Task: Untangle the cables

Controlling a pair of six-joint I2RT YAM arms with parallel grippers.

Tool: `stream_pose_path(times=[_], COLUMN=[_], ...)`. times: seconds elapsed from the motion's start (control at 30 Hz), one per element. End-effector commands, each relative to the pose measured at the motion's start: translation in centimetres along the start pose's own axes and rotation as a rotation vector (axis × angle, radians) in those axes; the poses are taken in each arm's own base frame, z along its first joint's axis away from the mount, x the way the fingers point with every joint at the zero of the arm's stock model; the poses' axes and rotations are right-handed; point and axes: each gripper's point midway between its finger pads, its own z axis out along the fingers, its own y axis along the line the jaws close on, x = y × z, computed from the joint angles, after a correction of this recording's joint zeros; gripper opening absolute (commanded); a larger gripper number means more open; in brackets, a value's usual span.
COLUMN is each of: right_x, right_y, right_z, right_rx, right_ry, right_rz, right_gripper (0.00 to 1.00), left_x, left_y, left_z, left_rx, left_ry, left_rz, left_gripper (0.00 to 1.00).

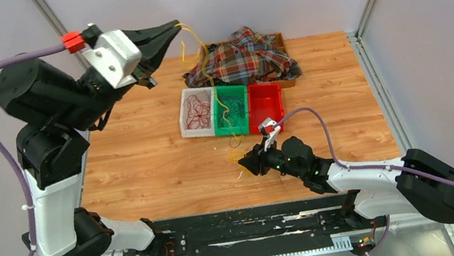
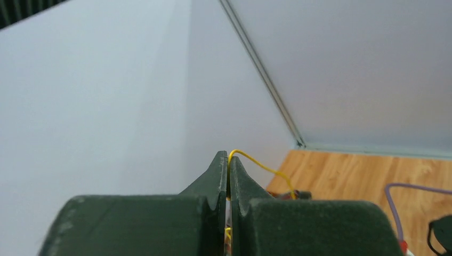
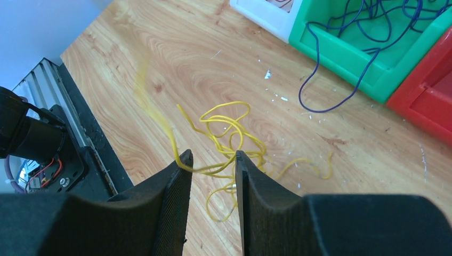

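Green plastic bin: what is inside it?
Loops of thin dark wire, one strand trailing over the green plastic bin's near wall onto the wooden table. Its floor under them is partly covered.

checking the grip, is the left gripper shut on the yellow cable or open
Shut: the left gripper has fingers pressed together, the yellow cable pinched between them.

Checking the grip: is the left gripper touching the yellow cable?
Touching. The left wrist view shows the left gripper shut, with the yellow cable pinched between its fingertips and arcing out from them.
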Motion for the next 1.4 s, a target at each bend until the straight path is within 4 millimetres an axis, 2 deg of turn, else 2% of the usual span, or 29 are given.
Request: stream_pose_path(times=[0.0,0.17,0.27,0.37,0.47,0.57,0.67,0.7,0.73,0.9,1.0,1.07,1.37], right_x=[1.2,0.5,0.6,1.0,-0.3,-3.3,-7.2,-8.4,-9.7,-13.6,-14.4,-13.9,-12.0], right_y=[0.0,-0.2,-0.9,-2.0,-2.5,-2.3,-0.9,-0.2,0.4,3.4,4.9,5.4,5.5], right_z=[-0.3,-1.2,-2.1,-3.2,-3.9,-4.3,-4.1,-3.9,-3.7,-2.3,-1.8,-1.4,-0.1], right_rx=[0.026,0.045,0.094,0.147,0.177,0.195,0.162,0.146,0.129,0.032,-0.022,-0.048,-0.055], right_ry=[0.03,0.021,0.035,0.043,0.004,-0.053,-0.123,-0.145,-0.164,-0.202,-0.21,-0.204,-0.182], right_rz=[0.032,0.034,0.033,0.027,-0.002,-0.068,-0.13,-0.149,-0.167,-0.233,-0.239,-0.239,-0.244], right_gripper=[0.36,0.4,0.43,0.48,0.52,0.57,0.67,0.74,0.76,0.78,0.79,0.79,0.76], left_x=[-4.5,-2.2,-1.4,-2.0,-2.4,-2.0,-0.8,0.1,1.3,8.3,11.7,12.7,14.5], left_y=[3.6,3.6,4.9,7.1,8.0,6.5,4.2,3.2,2.1,-3.0,-5.7,-6.8,-8.7], left_z=[-1.1,-1.1,-1.8,-3.2,-4.1,-3.9,-3.3,-3.0,-2.7,-1.8,-1.6,-1.5,-1.1], left_rx=[-0.156,-0.189,-0.284,-0.409,-0.457,-0.371,-0.265,-0.225,-0.185,-0.047,0.02,0.053,0.105], left_ry=[-0.143,-0.075,-0.062,-0.067,-0.062,-0.049,-0.025,-0.002,0.029,0.192,0.263,0.277,0.329], left_rz=[0.029,0.036,0.052,0.072,0.097,0.089,0.024,-0.004,-0.028,-0.146,-0.193,-0.215,-0.291], left_gripper=[0.0,0.0,0.01,0.01,0.01,0.01,0.01,0.01,0.01,0.01,0.01,0.01,0.0])
